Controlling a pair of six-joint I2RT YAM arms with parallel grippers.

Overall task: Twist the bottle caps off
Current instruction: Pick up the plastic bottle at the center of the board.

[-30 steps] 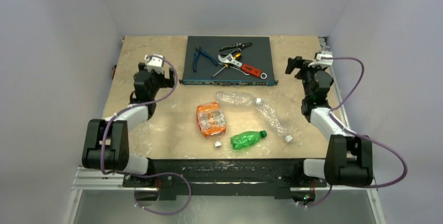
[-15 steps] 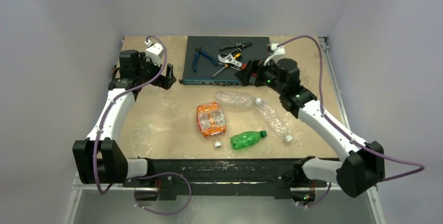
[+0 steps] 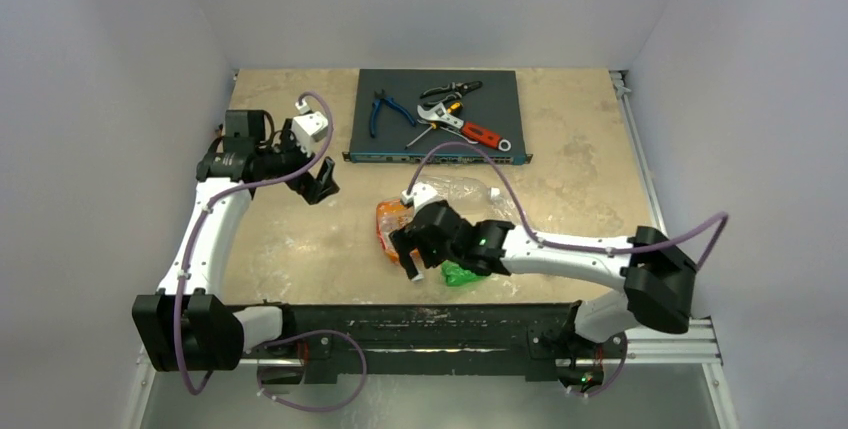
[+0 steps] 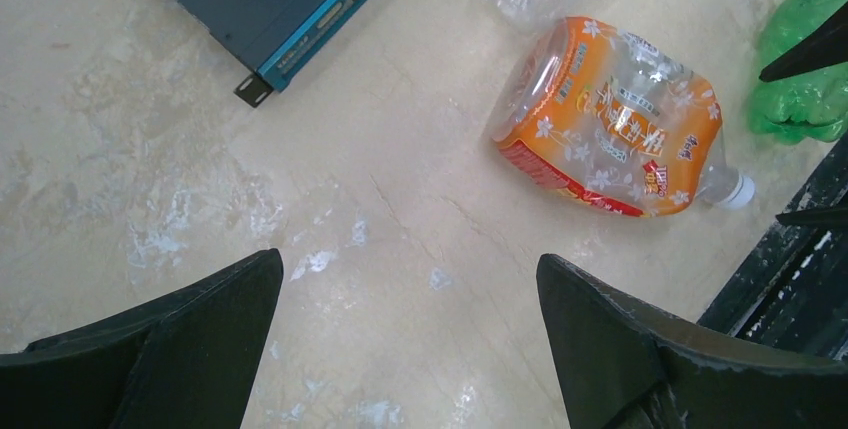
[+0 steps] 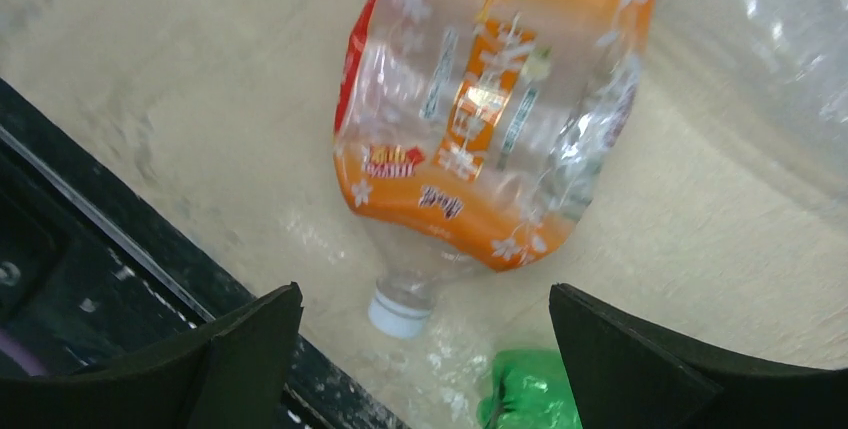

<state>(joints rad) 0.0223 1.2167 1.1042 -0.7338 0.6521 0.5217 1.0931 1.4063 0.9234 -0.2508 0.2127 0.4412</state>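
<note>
1. Spreading under everything, the mottled beige stone-look tabletop (image 3: 300, 249) is carrying the bottles on their sides near its front edge. It is looking hard and smooth, so light bottles are likely skidding when pushed.
2. Sitting at the back, the flat dark-blue metal box (image 3: 495, 89) is bearing loose hand tools (image 3: 470, 131), well apart from the job.
3. Lying label-up with its neck pointing toward the black front rail (image 5: 60, 259), the squat clear plastic bottle with the orange flowered label (image 5: 490, 99) is looking empty. I am judging it light, thin-walled and dented, likely buckling and twisting under a hard squeeze. The shoulder just above the neck is looking like the stiffest place for pinning it.
4. Lying behind it is a clear crinkled plastic bottle (image 3: 455, 189), and a green plastic bottle (image 5: 530, 394) is resting just beside its neck end. Both are looking equally flimsy and slick.
5. Hovering over the squat bottle's neck end, the right gripper (image 5: 425, 294) is standing spread wide and grasping nothing. The left gripper (image 4: 408, 279) is hanging over bare tabletop to the bottle's left, likewise spread and empty.
6. Sitting screwed on the squat bottle's neck, the small white round plastic cap (image 5: 398, 314) is lying near the rail, framed between the right fingers in the wrist view. Being tiny and stiff, it is probably needing a firm pinch across its rim while the other gripper is bracing the body.
</note>
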